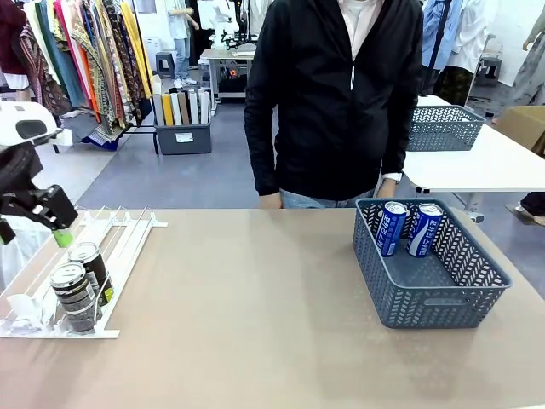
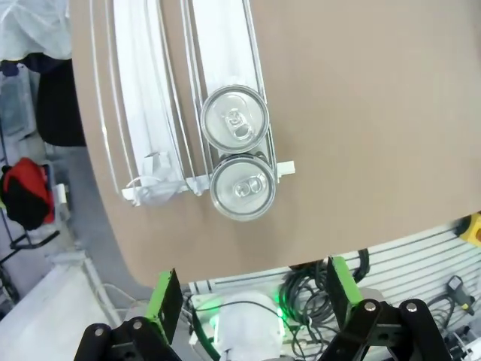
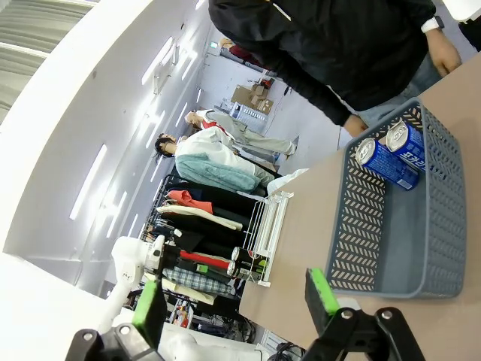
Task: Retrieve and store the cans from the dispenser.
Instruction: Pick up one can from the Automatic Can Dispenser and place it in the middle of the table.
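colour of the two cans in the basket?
Blue with white lettering, silver tops; the cans show best in the front view.

left arm (image 1: 25, 123): white, rounded glossy shell, dark seam at joint. left gripper (image 2: 252, 297): black angular links, round pivot pins at knuckles, bright green pads (image 2: 163, 301) on inner finger faces, pads slim and rectangular. right gripper (image 3: 235, 301): same build, black links, green pads, round pins at finger bases. person (image 1: 341, 102): black zip jacket (image 1: 298, 94) with long loose sleeves, pale zip line down front; white shirt (image 1: 358, 17) at open collar; blue jeans (image 1: 315, 201) below hem; white band (image 1: 392, 177) at one wrist.
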{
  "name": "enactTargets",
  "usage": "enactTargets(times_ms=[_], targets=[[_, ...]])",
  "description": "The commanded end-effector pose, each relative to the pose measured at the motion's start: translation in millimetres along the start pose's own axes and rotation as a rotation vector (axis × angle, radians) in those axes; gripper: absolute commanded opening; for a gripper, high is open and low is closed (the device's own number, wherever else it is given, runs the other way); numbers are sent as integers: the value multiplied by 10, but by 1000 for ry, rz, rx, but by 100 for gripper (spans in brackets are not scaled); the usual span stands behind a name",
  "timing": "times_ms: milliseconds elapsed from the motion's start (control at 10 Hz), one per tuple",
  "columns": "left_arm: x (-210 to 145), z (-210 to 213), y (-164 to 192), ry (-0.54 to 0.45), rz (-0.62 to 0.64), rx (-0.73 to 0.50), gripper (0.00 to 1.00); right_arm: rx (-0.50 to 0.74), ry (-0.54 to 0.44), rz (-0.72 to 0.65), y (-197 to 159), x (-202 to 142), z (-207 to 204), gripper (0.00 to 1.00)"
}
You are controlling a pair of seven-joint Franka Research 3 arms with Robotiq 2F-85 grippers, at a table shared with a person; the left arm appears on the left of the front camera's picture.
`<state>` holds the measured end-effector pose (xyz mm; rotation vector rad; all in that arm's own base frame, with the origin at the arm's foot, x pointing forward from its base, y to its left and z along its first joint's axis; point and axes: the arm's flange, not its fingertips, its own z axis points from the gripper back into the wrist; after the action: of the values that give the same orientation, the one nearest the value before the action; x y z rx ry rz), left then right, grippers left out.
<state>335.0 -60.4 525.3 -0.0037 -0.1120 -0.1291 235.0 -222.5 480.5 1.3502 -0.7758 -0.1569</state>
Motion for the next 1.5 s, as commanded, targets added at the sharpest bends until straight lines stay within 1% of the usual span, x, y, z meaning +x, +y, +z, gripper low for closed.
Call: enactTargets(times_ms=[0, 200, 300, 400, 600, 1200, 1300, 1400], targets=[[113, -332, 2, 24, 60, -17, 100, 22, -20, 10, 26, 29, -20, 100], [213, -676, 10, 37, 102, -11, 100, 22, -20, 10, 26, 29, -20, 100], [271, -815, 9, 47, 99, -54, 100, 22, -20, 10, 26, 29, -20, 100], [304, -928, 32, 82, 105, -64, 100, 22, -20, 10, 26, 29, -20, 100], [333, -1088, 92, 111, 116, -98, 100, 22, -20, 10, 26, 29, -20, 100], [336, -1114, 146, 136, 147, -102, 100, 22, -20, 10, 26, 29, -20, 100], [342, -1122, 147, 128, 159, -84, 84, 22, -20, 10, 26, 29, -20, 100], [343, -1125, 149, 140, 153, -73, 25, 22, -20, 10, 26, 29, -20, 100]])
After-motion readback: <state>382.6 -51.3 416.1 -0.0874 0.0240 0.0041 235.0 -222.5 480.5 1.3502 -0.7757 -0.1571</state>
